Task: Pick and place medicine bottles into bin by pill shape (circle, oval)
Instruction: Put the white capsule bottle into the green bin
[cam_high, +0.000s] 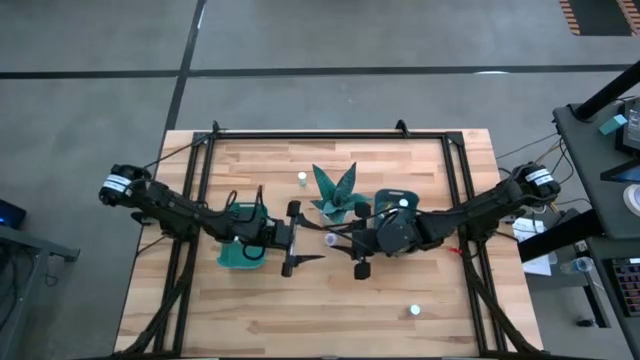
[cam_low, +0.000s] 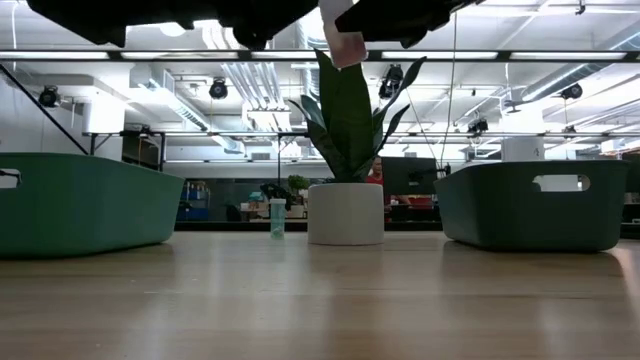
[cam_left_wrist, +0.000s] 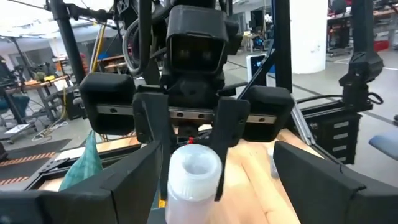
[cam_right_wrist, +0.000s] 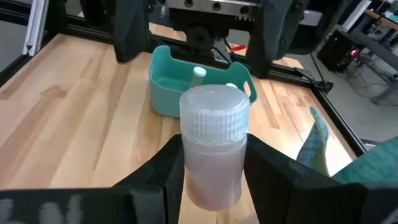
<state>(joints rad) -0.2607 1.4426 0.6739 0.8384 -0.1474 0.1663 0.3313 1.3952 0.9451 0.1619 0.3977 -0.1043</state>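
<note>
Mid-handover at centre of high view. Right gripper (cam_right_wrist: 211, 163) clenched on bottle (cam_right_wrist: 212, 146); left gripper (cam_left_wrist: 193, 186) released, jaws wide either side of it. Left bin (cam_right_wrist: 180, 87) holds some bottles already. Still loose: one (cam_high: 301, 179) upper centre, one (cam_high: 414, 311) lower right.

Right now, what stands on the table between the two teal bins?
In the low view, a plant in a white pot and one small medicine bottle stand between one teal bin and the other teal bin.
</note>
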